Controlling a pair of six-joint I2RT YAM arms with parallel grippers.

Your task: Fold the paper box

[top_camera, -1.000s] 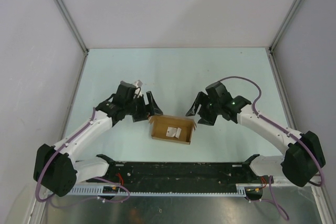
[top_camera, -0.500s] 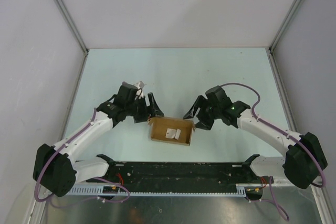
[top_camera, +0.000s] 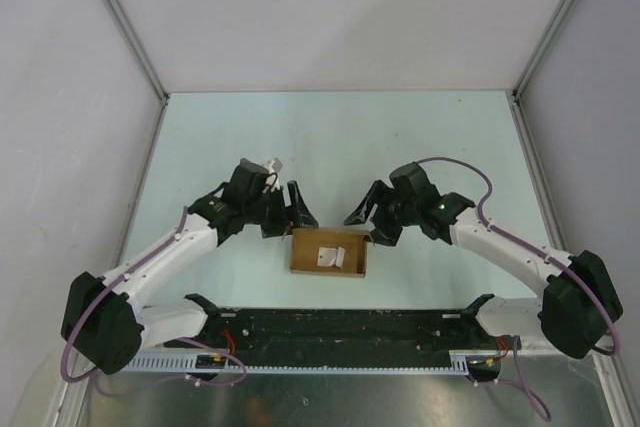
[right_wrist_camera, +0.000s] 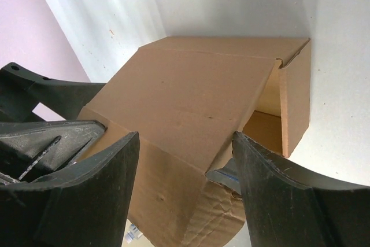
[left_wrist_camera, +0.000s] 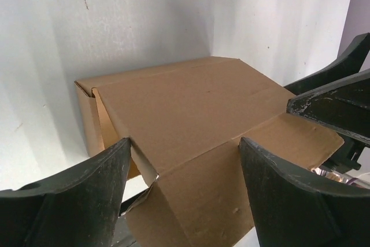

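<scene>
The paper box [top_camera: 328,252] is a small brown cardboard box standing open-topped on the pale table between the two arms. A white label [top_camera: 326,256] shows inside it. My left gripper [top_camera: 296,211] is at the box's far left corner and my right gripper [top_camera: 366,219] at its far right corner. In the left wrist view, the box's lid panel [left_wrist_camera: 173,96] slopes between the wide-open fingers of the left gripper [left_wrist_camera: 185,143]. The right wrist view shows the same panel [right_wrist_camera: 191,85] between the open fingers of the right gripper [right_wrist_camera: 185,137]. Neither gripper clamps the cardboard.
A black rail [top_camera: 330,327] with the arm bases runs along the near table edge, close in front of the box. White walls and metal frame posts [top_camera: 125,27] enclose the table at the left, right and back. Each wrist view also shows the other arm's dark fingers [left_wrist_camera: 335,102].
Both grippers have moved nearer and inward onto the box's far corners. The box has turned from slightly skewed to square with the table edge and shifted a little toward the rail.
</scene>
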